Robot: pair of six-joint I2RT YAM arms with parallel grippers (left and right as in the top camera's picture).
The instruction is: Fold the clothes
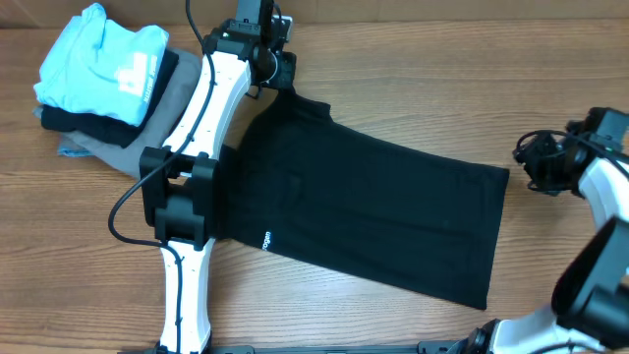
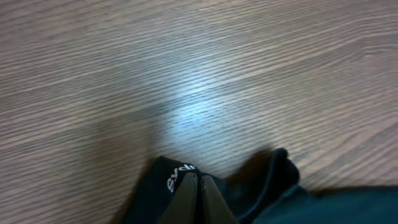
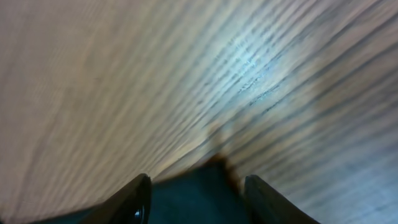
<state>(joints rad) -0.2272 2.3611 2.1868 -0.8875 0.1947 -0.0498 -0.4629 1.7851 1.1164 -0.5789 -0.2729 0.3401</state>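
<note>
Overhead view: at the far left of the wooden surface (image 1: 413,59) sits a pile of folded garments, a light blue shirt (image 1: 103,54) with white print on top, a dark piece under it and a grey garment (image 1: 169,98) at the bottom. Just right of the pile, the white left arm (image 1: 197,147) reaches from the near edge up toward the far side, its left tool (image 1: 280,71) at the upper left corner of the black polo shirt (image 1: 373,211). The left wrist view shows that tool (image 2: 199,186) with its fingers pressed together, pinching a bunched fold of the shirt (image 2: 273,180) that carries small white lettering (image 2: 177,177); bare woodgrain fills the rest of that picture. The shirt lies spread and mostly flat across the middle of the surface, running at a slant from upper left to lower right, with a small white mark (image 1: 265,239) on its near left edge. At the far right, the right tool (image 1: 526,160) hangs just beside the shirt's right edge. In the blurred right wrist view, this tool (image 3: 196,180) has its fingers (image 3: 137,199) apart, and an edge of dark fabric (image 3: 193,202) shows low in the gap between them; whether they touch it cannot be told.
</note>
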